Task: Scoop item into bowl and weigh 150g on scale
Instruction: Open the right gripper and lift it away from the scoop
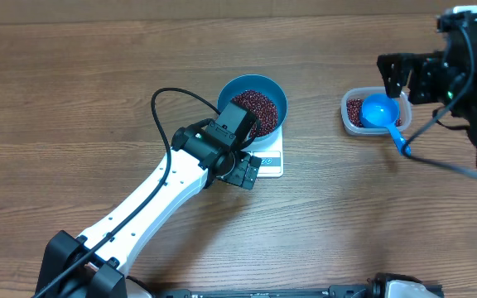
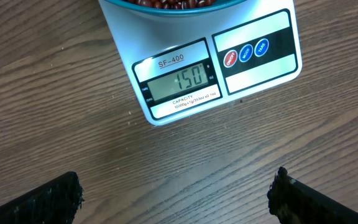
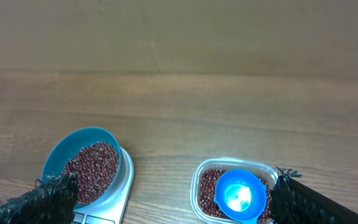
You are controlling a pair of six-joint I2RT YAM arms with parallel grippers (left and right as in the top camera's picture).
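Table (image 1: 73,83): wood, carries everything.
Left gripper (image 2: 178,186): spread, empty, hanging just before the scale (image 2: 260,74), likely so its camera reads the display.
Right gripper (image 3: 174,186): spread, empty, above the tub (image 1: 350,122).
Bowl (image 1: 277,101): on scale, for weighing.
Scale: shows 150; target looks met.
Scoop (image 1: 379,110): parked in tub.
Beans (image 1: 259,108): mostly in bowl, the rest in tub.

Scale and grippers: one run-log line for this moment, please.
scale: display reads 150 | bowl on scale, beans inside | scoop in tub | left gripper open, empty | right gripper open, empty
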